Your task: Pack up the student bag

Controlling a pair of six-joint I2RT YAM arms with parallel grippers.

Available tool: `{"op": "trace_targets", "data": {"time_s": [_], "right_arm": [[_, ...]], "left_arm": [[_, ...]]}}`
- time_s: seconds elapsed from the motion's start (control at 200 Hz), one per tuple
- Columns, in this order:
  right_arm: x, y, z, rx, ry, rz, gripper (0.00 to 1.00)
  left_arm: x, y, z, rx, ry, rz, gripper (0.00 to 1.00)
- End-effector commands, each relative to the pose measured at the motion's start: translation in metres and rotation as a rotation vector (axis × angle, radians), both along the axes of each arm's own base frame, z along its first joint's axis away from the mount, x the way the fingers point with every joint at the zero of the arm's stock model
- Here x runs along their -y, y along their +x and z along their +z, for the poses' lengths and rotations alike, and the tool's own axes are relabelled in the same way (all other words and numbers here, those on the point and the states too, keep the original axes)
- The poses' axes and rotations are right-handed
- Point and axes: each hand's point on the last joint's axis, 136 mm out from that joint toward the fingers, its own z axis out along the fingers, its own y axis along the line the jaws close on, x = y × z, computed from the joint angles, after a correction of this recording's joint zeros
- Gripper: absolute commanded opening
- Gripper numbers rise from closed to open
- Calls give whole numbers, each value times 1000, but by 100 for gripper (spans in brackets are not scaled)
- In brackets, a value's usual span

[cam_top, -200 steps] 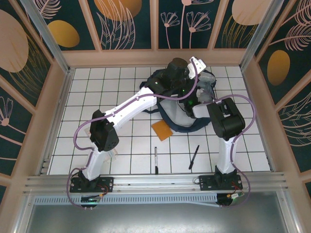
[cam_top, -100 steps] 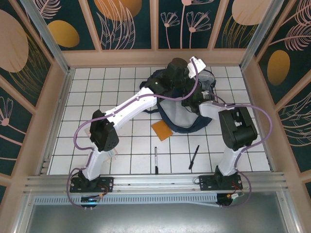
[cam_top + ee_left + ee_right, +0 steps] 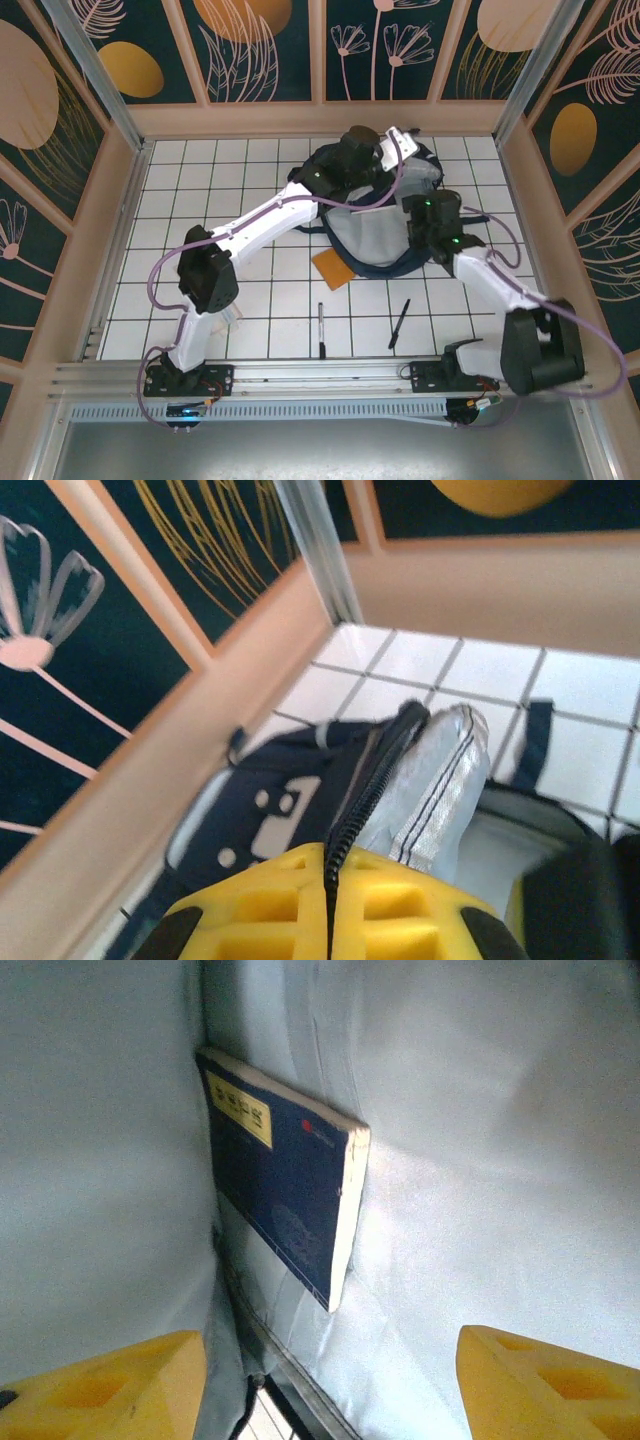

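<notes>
Jaws apart, the right gripper [image 3: 330, 1355] sits in the mouth of the student bag [image 3: 365, 235], nearer than the left gripper [image 3: 328, 880], clamped on its zipper rim, to the orange notebook [image 3: 334, 267] just beside it.

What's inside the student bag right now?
One dark-blue book with a yellow label rests against the pale lining of the student bag. Anything behind it or deeper in the folds is covered.

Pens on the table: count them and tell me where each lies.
2. The straight pen lies near the front edge, about centre; the tilted pen lies to its right. More may be hidden inside the student bag.
</notes>
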Motion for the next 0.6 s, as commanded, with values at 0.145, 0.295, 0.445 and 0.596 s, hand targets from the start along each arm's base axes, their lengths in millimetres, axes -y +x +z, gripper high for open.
{"op": "trace_targets", "data": {"time_s": [0.145, 0.295, 0.445, 0.596], "right_arm": [[44, -42, 7, -7, -376, 296, 57], [55, -50, 24, 30, -425, 338, 54], [30, -47, 40, 70, -501, 494, 54], [-44, -46, 29, 64, -561, 764, 56]], "left_arm": [[-5, -42, 16, -87, -102, -219, 39], [-22, -65, 21, -278, -195, -237, 52], [-86, -48, 12, -433, -266, 34, 99], [-186, -4, -15, -494, -404, 483, 99]]}}
